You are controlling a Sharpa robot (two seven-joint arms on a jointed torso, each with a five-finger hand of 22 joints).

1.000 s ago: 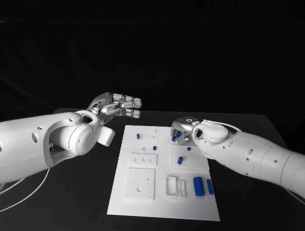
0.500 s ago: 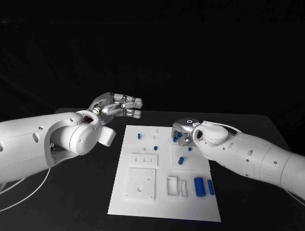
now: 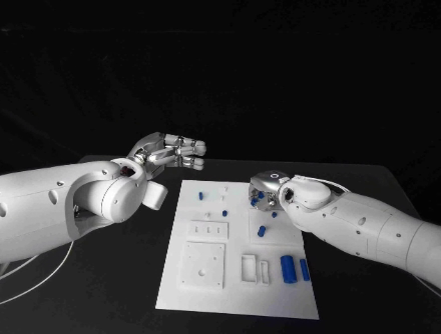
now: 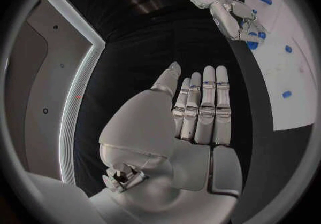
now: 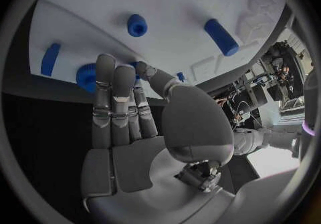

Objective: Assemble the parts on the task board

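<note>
Black table (image 3: 371,182), dark room behind. White rectangular task board (image 3: 231,292) lies mid-table between both arms. Right silver hand (image 3: 263,191) low at board's far right edge, fingertips at round blue part (image 5: 86,77), likely closing to pick it; grip not discernible. Left silver hand (image 3: 170,153) raised off board, fingers straight, apart, empty, probably waiting. Blue parts countable on board, head view: about nine.

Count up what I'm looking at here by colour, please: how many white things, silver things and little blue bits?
white arms: 2
silver hands: 2
white task board: 1
blue parts: at least 6 plainly on the board; any at the right hand are too hidden to count
Total: at least 11
</note>
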